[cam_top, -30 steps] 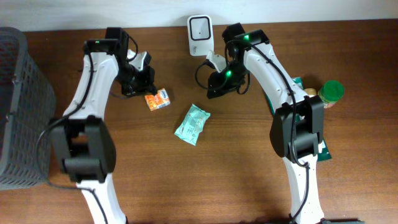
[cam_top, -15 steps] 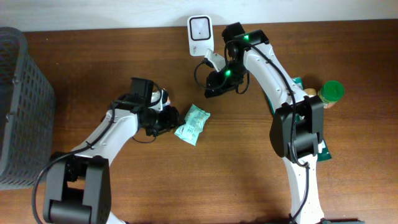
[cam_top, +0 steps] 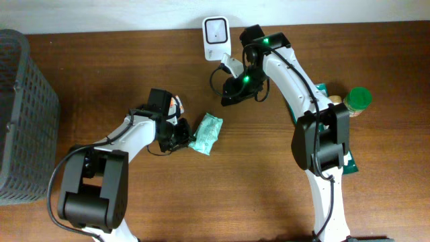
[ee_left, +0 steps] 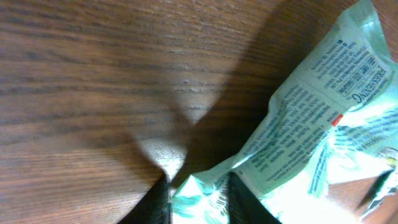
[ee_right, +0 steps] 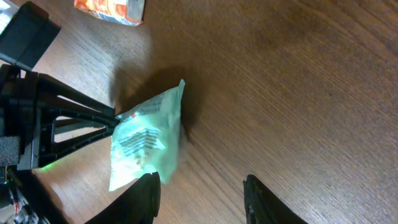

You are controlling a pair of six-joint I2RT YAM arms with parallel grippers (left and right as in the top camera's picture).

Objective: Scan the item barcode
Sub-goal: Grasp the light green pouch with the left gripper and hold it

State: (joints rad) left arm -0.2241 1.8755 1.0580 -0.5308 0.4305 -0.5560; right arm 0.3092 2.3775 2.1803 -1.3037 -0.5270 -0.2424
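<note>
In the left wrist view the mint-green pouch runs off the right and lower edges. Its small print is too blurred to read, and only the tips of the left gripper show at the bottom edge, with the pouch's corner between them, so a pinch cannot be told. From overhead, the orange packet is mostly hidden behind the left arm, the grey basket is cut by the left edge, and a dark green flat thing at the right lies largely under the right arm. In the right wrist view the top edge crops the orange packet and the bottom edge crops the right gripper's fingers.
</note>
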